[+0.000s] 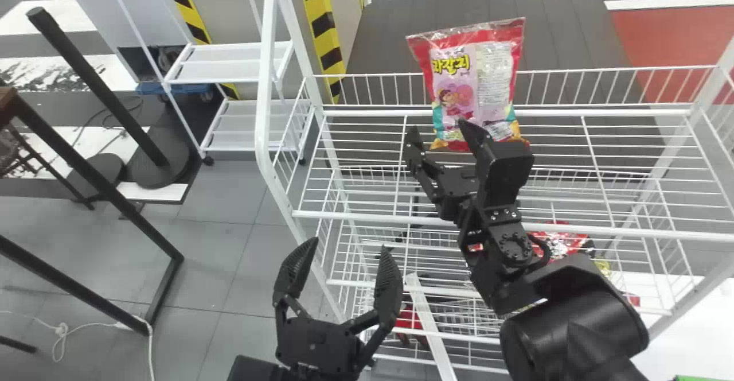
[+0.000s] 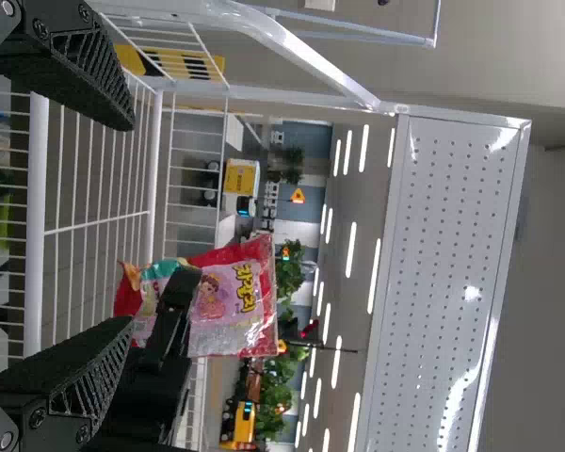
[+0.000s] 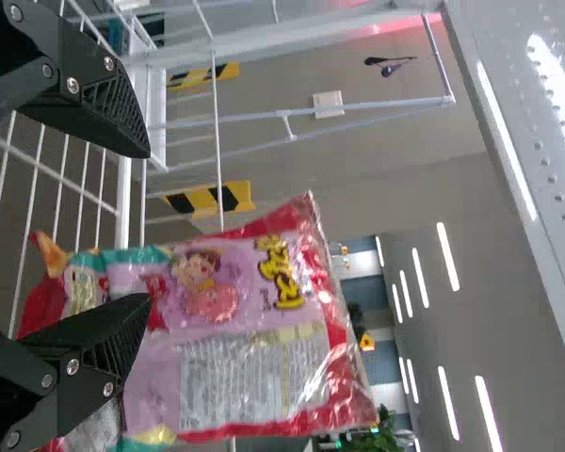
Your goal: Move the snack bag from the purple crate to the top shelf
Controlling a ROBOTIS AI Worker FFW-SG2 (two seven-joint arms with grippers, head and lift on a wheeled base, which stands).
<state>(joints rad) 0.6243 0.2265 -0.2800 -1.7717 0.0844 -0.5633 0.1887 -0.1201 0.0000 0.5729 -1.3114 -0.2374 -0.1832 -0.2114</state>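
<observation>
Snack bag point(image 1: 453, 82) red, pink, teal; shelf point(image 1: 619, 113) white; tape point(image 1: 324, 25) yellow-and-black striped.

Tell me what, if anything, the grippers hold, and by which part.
Nothing is held: the left gripper and right gripper are open; the snack bag stands on the top shelf.

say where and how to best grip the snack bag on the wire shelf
Probably its flat top edge, from above, jaws on front and back: the bag stands upright, broad face forward, top rising above the back rail.
</observation>
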